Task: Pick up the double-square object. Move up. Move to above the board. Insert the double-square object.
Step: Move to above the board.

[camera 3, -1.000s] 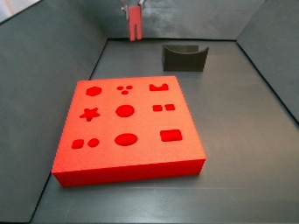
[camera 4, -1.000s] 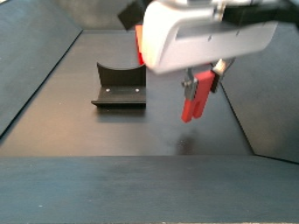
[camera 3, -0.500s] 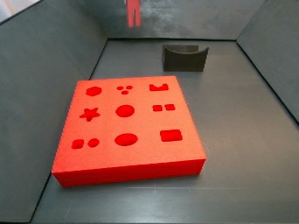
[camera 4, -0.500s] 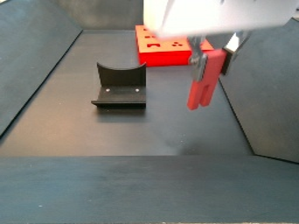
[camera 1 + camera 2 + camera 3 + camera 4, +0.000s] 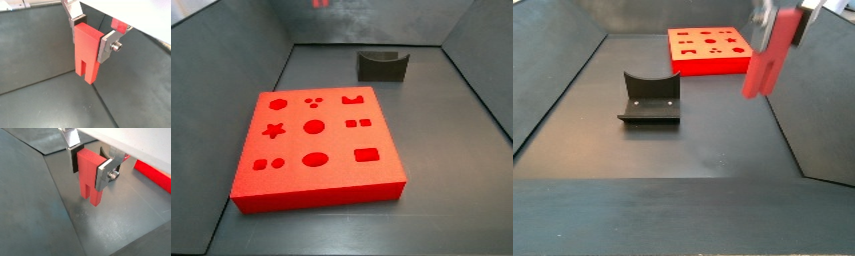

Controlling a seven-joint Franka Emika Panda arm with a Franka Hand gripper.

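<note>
One hand (image 5: 89,36) clamped on double-square object (image 5: 86,55), raised off floor | board (image 5: 714,50) beyond hand, apart | no readable writing.

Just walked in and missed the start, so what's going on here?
The robot's gripper is shut on the double-square object, a slim pale red peg, and holds it upright in the air, well clear of the floor. The board, a red slab with shaped holes, lies flat on the floor with nothing inserted. The peg is not above the board. A dark grey U-shaped block sits untouched near the back wall.
</note>
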